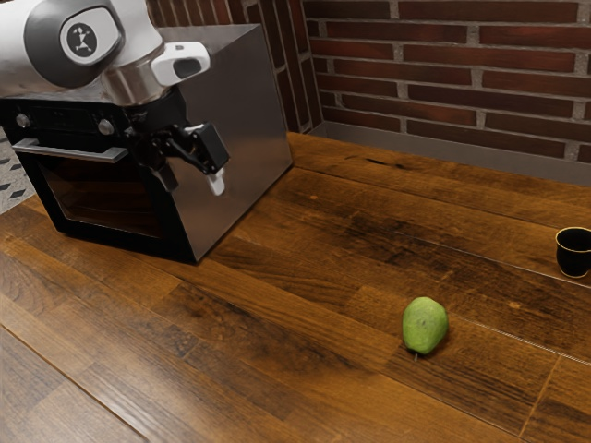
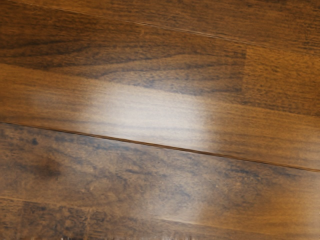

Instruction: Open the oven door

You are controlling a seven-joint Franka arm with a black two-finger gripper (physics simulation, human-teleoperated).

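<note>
Silvery oven door handle (image 1: 69,149), probably rigid and slick, seemingly suited a mid-length grasp; the gripper (image 1: 191,180) stood with fingers spread.

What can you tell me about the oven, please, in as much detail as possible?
The oven is boxy, with a smooth, grey, metal-looking side and a black front. Two round knobs sit above the door, which has a silvery bar handle and a dark window, and looks shut. It stands upright on the wooden table. My gripper overlaps it in the exterior view; whether they touch, I cannot tell.
</note>
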